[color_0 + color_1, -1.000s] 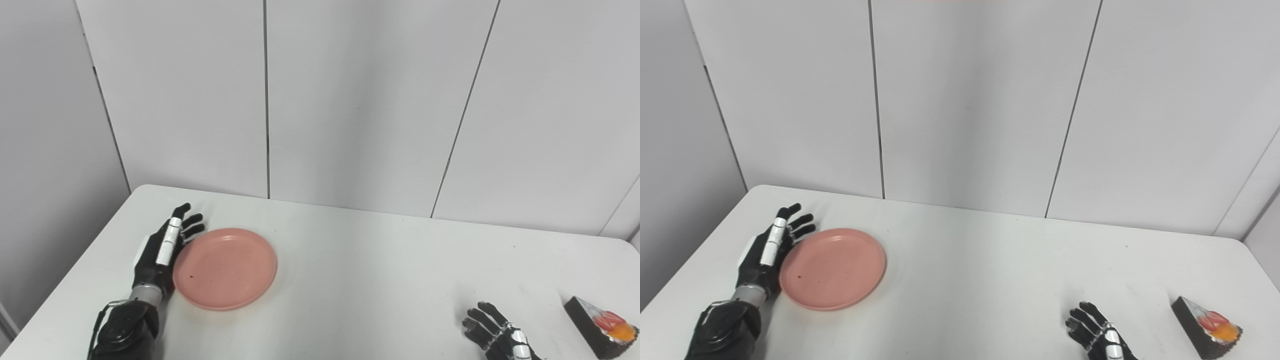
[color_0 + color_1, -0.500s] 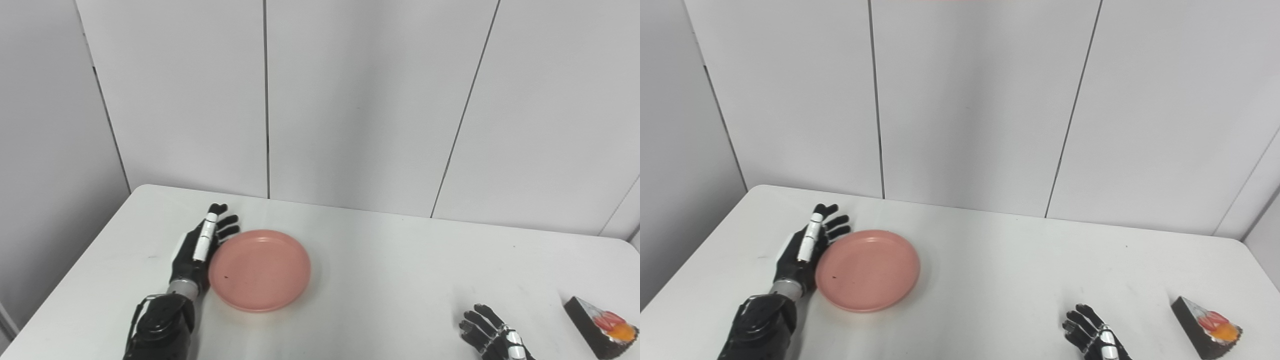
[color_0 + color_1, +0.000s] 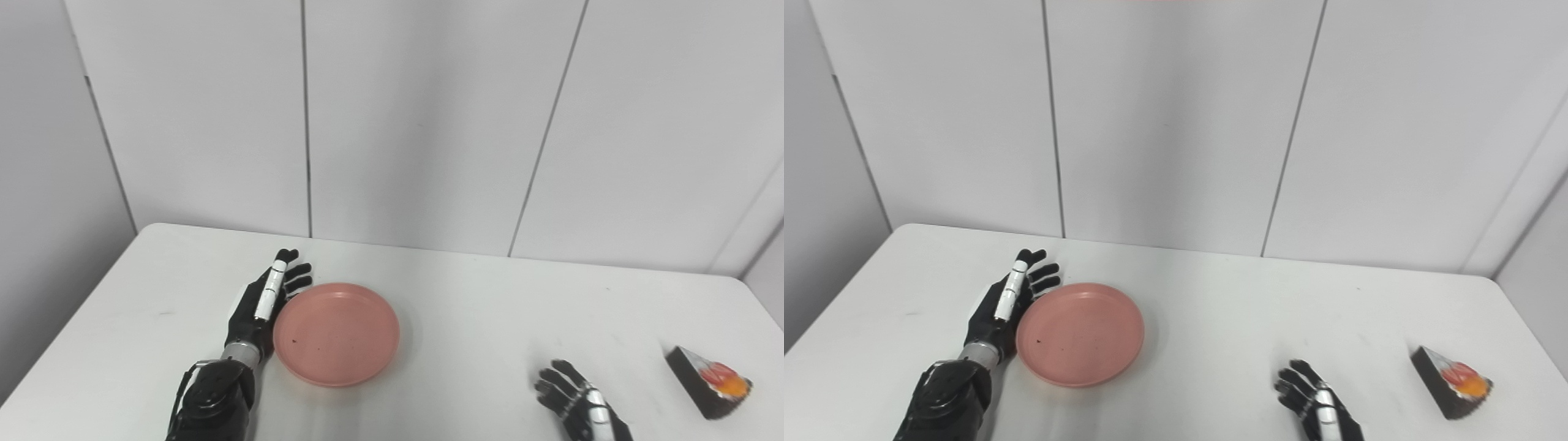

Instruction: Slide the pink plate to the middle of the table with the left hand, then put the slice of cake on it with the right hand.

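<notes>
The pink plate lies flat on the white table, a little left of the middle. My left hand stands open on edge, its palm side pressed against the plate's left rim, fingers stretched toward the wall. A dark wedge of cake with red and orange topping sits near the table's right edge. At the bottom of the picture, my right hand rests open with fingers spread, left of the cake and apart from it. In the right eye view the plate and cake look the same.
Grey wall panels rise right behind the table's far edge. The rounded right corner of the table lies just beyond the cake. Nothing else stands on the table.
My left hand has pushed the pink plate rightward toward the table's middle. The camera has also turned a little to the right. The right hand and cake have stayed put.
</notes>
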You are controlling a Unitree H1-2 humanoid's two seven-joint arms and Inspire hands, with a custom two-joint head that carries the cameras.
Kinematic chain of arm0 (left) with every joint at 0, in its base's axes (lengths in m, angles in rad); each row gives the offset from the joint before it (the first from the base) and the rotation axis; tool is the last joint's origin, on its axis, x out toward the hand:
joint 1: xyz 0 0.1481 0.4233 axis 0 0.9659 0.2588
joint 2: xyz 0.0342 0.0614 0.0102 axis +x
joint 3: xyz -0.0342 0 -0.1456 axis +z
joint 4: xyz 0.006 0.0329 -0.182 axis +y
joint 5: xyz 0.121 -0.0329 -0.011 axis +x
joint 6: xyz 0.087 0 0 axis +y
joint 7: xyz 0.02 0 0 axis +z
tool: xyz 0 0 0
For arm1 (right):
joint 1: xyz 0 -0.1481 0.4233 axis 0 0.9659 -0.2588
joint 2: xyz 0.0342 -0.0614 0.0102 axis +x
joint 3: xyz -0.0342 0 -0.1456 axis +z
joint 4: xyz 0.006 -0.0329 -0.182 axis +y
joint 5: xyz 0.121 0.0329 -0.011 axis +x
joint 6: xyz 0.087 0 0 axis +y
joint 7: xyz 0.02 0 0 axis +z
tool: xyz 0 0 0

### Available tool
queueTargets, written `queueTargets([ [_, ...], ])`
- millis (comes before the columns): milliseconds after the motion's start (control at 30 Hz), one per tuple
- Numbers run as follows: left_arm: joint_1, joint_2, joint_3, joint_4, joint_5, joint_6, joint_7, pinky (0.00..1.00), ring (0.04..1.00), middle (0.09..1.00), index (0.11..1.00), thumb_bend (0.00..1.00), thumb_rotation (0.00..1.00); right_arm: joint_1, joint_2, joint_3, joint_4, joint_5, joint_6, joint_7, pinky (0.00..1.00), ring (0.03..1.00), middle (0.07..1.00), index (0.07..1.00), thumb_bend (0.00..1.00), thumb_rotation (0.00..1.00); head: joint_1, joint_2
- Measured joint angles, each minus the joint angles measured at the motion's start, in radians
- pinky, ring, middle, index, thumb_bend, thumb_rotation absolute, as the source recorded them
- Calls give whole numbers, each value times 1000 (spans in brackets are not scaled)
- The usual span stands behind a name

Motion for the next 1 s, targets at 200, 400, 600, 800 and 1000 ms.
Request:
queueTargets([
  [200,3,-51,-25,-34,21,29,14,778,853,849,891,711,912,11,28,21,-18,-38,0,-23,803,752,746,766,783,858,-69,23],
  [400,5,-79,-25,-64,26,64,30,799,874,873,916,742,885,16,57,47,-42,-75,22,-44,796,746,746,759,785,878,-132,37],
  [600,7,-107,-9,-71,11,70,31,844,889,893,927,717,860,20,80,67,-73,-99,35,-60,806,753,754,765,782,880,-198,51],
  [800,7,-149,9,-68,-7,61,31,850,901,915,940,681,865,26,94,84,-93,-114,49,-68,799,756,758,768,766,877,-236,60],
  [1000,1,-173,10,-51,-17,52,30,861,897,911,954,650,877,32,108,94,-103,-135,75,-84,784,751,756,771,733,884,-294,60],
])
